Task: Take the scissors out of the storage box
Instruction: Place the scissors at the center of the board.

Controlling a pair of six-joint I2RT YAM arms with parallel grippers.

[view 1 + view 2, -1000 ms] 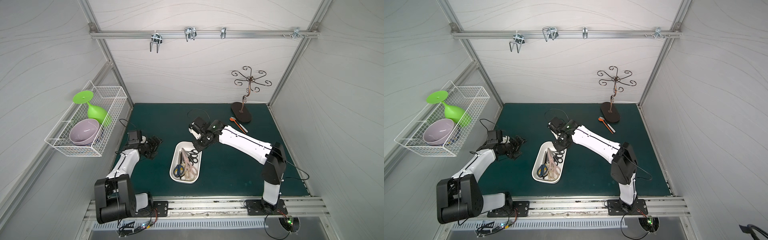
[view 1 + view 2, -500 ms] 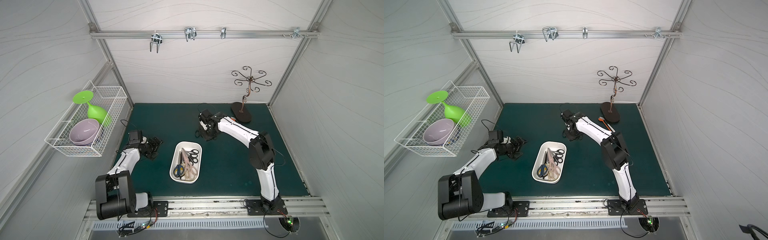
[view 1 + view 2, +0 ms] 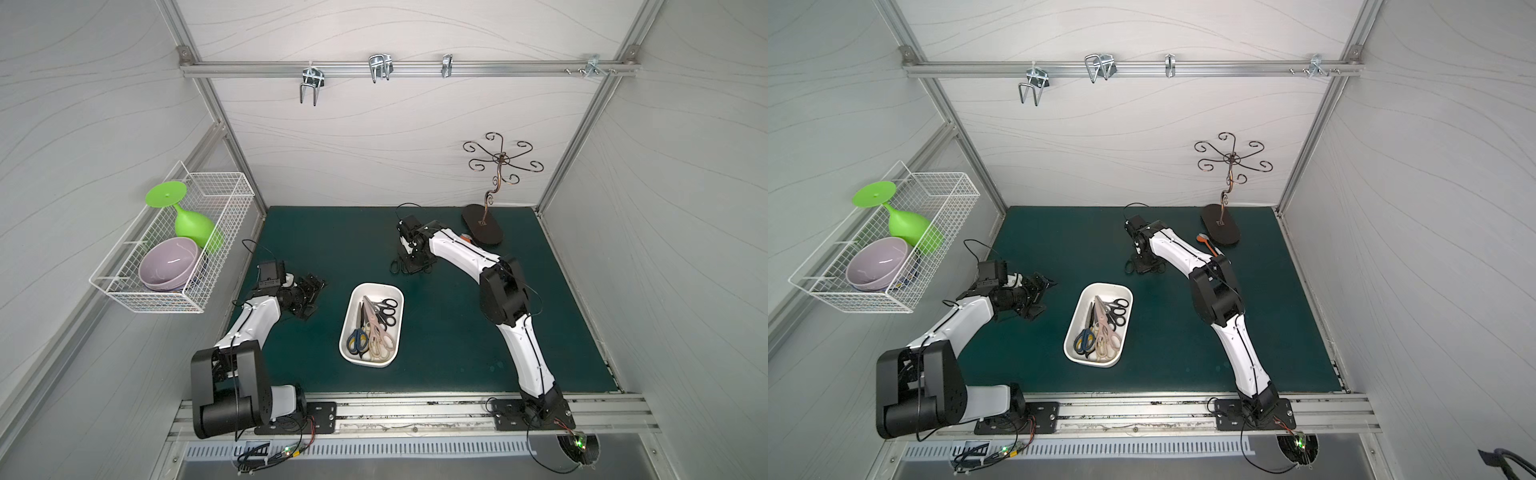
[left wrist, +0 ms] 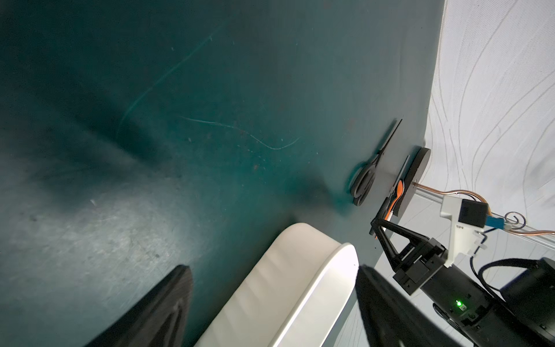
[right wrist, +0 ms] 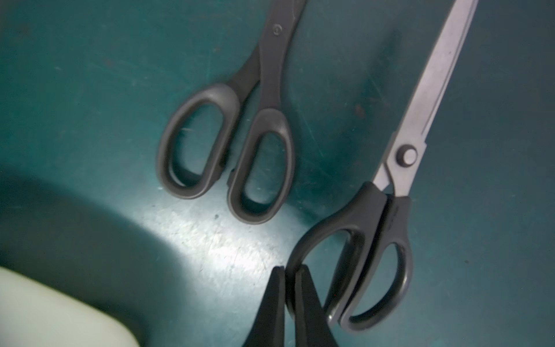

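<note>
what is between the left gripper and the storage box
Nothing but bare green mat: both top views show that open strip separating the open left gripper from the storage box.

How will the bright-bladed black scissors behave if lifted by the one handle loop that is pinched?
The scissors look stiff: steel blades, hard handles. The right pincer grips only one loop's rim, so the long blade end would likely hang down and swing. The free loop might drop, opening the blades.

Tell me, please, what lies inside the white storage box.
Piled scissors: black-handled pairs, a blue pair, a pink pair, a cream pair. Anything beneath them is covered.
</note>
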